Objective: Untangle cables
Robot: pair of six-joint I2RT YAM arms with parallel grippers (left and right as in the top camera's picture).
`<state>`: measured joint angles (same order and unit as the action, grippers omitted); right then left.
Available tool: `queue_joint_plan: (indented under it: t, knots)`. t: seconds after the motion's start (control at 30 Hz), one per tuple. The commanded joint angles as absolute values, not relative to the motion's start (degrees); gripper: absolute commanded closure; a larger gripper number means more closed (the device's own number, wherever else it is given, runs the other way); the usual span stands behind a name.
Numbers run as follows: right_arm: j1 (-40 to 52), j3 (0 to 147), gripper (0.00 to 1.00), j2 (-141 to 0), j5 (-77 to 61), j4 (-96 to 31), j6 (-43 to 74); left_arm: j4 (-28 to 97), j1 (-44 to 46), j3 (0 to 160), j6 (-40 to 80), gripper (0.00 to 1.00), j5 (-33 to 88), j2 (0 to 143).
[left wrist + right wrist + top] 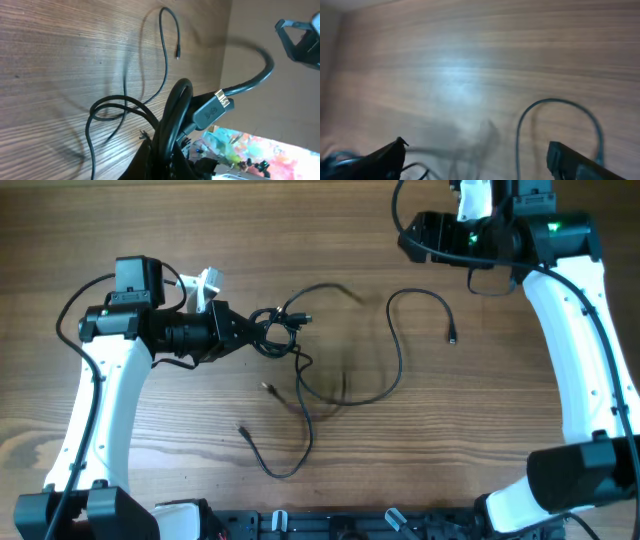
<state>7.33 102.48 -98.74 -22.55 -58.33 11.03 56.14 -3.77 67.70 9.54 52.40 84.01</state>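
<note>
overhead view: the left gripper [245, 325] is at the left-middle of the wooden table [120, 220], and its jaws are closed on the knotted part of the cables [275, 320]. from this knot one thin black strand goes right in a wide loop and ends at a small plug [452, 338], well apart from the knot. other strands hang down toward the front of the table, with loose ends hanging above the wood. the right arm is at the upper right corner; its gripper reaches the top edge and i cannot tell its state from here.

left wrist view: the cables [170, 115] go in a thick black loop out of the clamped fingers at the bottom of the picture. a grey usb plug [215, 107] sticks out beside the loop, above the table. a thinner strand hangs above the wood farther away.

right wrist view: the picture is blurred. the right gripper [477, 152] has its two fingers [390, 155] wide apart, with nothing between them. one curved strand [555, 102] hangs above the table between the fingers and farther out.
</note>
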Motion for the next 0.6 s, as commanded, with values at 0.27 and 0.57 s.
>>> queue_joint_plan:
  t: [0.27,0.57]
  knots:
    - [20.5,102.9,0.1,-91.0,-36.9,-66.2,-2.7,46.9,-3.6,67.7,6.2,0.96,64.5,83.8]
    - [33.8,102.6,0.32,-93.4,-21.3,-61.2,9.7,45.4,-3.6,67.7,6.9,0.96,71.5,83.8]
